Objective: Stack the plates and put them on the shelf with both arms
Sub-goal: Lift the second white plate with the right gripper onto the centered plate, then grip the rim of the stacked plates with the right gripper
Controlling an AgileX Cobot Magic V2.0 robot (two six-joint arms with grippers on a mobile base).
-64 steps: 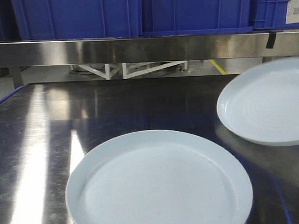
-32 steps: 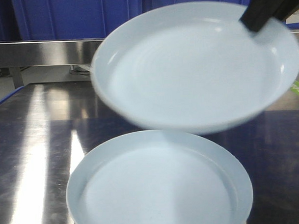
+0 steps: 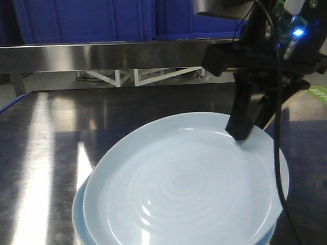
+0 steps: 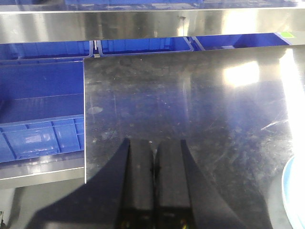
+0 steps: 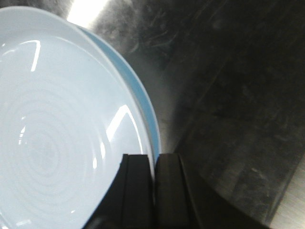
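Two white plates lie almost stacked near the table's front. The upper plate (image 3: 181, 181) (image 5: 57, 133) sits slightly tilted and shifted right over the lower plate (image 3: 79, 222) (image 5: 144, 102), of which only a rim sliver shows. My right gripper (image 3: 243, 135) (image 5: 155, 158) is shut on the upper plate's far right rim. My left gripper (image 4: 155, 143) is shut with nothing in it, well above bare tabletop left of the plates; a plate edge (image 4: 295, 195) shows at that view's lower right. The shelf (image 3: 96, 55) (image 4: 143, 24) runs along the back.
Blue bins (image 3: 95, 17) stand on the shelf. More blue bins (image 4: 43, 109) sit beyond the table's left edge. The scuffed steel tabletop (image 3: 152, 107) stretches from the plates to the shelf.
The right arm carried its plate from the right side, up over the near plate, then lowered it onto that plate. The arm itself has come into the front view.
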